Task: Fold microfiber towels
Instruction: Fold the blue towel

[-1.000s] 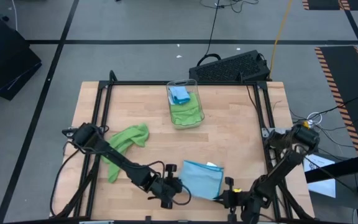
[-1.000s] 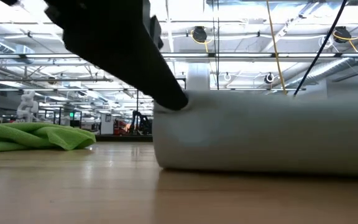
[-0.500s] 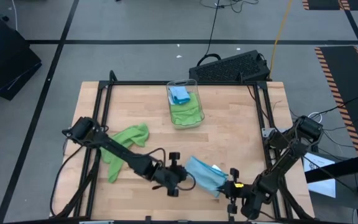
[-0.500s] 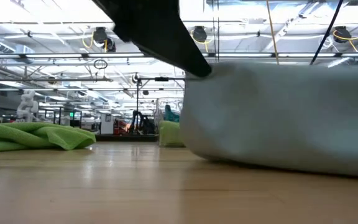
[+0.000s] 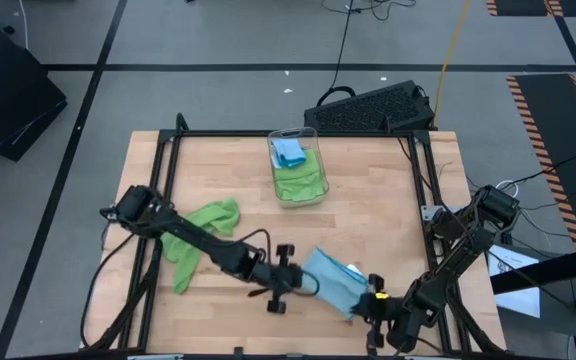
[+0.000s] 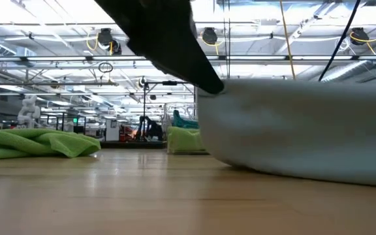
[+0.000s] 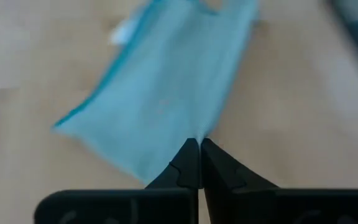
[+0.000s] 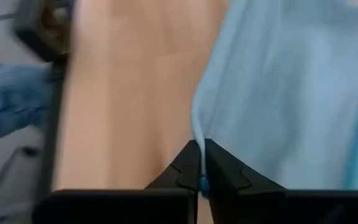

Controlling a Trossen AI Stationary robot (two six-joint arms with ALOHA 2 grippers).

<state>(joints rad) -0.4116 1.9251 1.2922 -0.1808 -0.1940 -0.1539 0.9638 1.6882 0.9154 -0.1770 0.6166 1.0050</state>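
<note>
Pinching opposite edges of the soft light-blue microfiber towel [image 5: 330, 282], lower centre, the left gripper [image 5: 297, 281] and right gripper [image 5: 370, 302] keep jaws pressed together on the cloth above the wooden surface [image 5: 368, 210].

Both arms are black, built from slim tubes joined by thicker round joints, with thin black cables looping along them. Each wrist ends in two dark fingers [image 7: 191, 165] that narrow to a pointed tip with matte, smooth surfaces
</note>
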